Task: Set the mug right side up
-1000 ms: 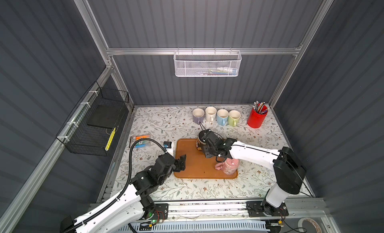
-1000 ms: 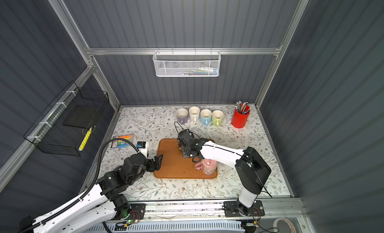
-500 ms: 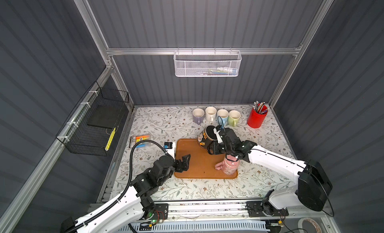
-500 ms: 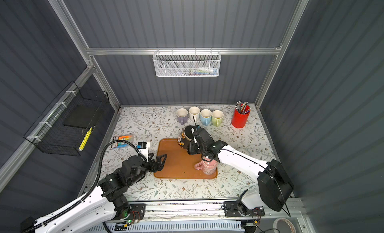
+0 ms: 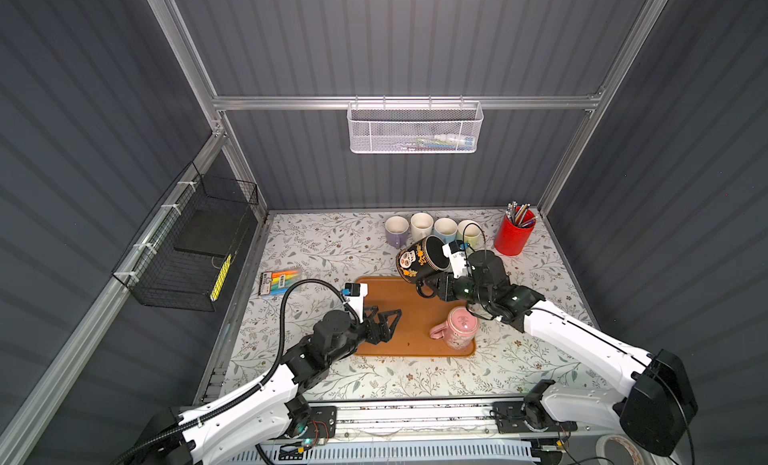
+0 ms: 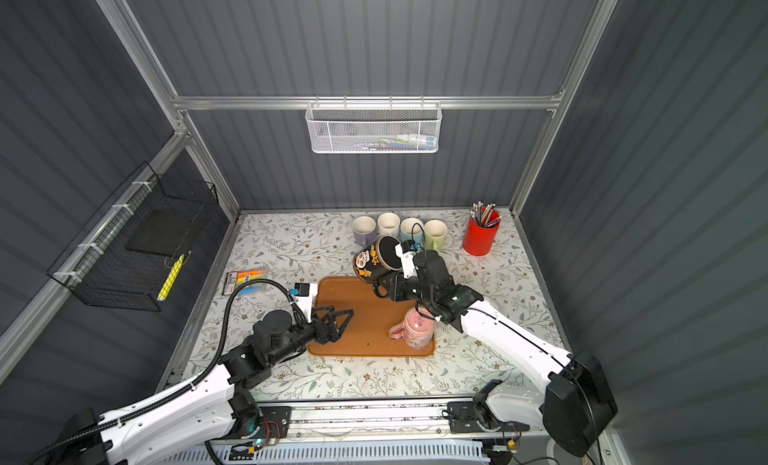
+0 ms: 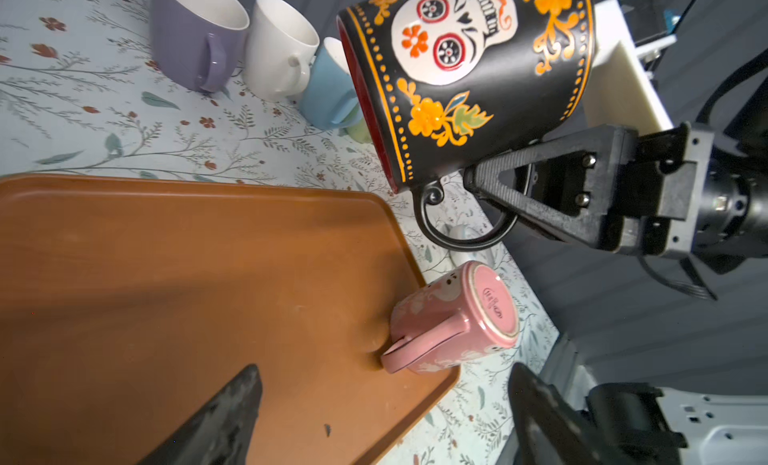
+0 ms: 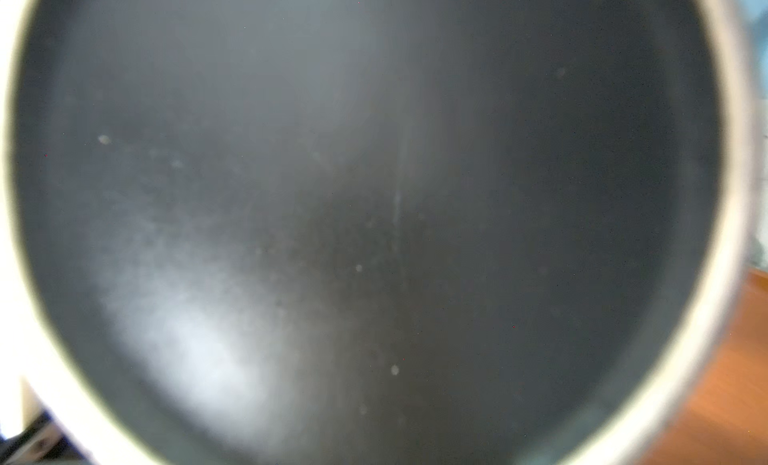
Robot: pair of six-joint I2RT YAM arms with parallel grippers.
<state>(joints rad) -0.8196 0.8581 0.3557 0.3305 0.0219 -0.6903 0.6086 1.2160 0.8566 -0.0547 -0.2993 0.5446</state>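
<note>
left wrist view: right hand (image 7: 494, 201) clamped on tilted black mug (image 7: 457, 80); left hand (image 7: 383, 369) apart.

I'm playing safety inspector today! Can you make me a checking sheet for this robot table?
Surface: flowery table, orange tray on it.
Job's things: skull mug in the air, tipped sideways; pink mug upside down on the tray.
Clutter: four pastel mugs, red pen cup, marker pack.
Grippers: right gripper shut on the skull mug's handle; left gripper open, empty, over the tray.
Cables: black cable looping behind the left gripper.
Surroundings: white mesh basket on back wall, black wire basket on side wall.
</note>
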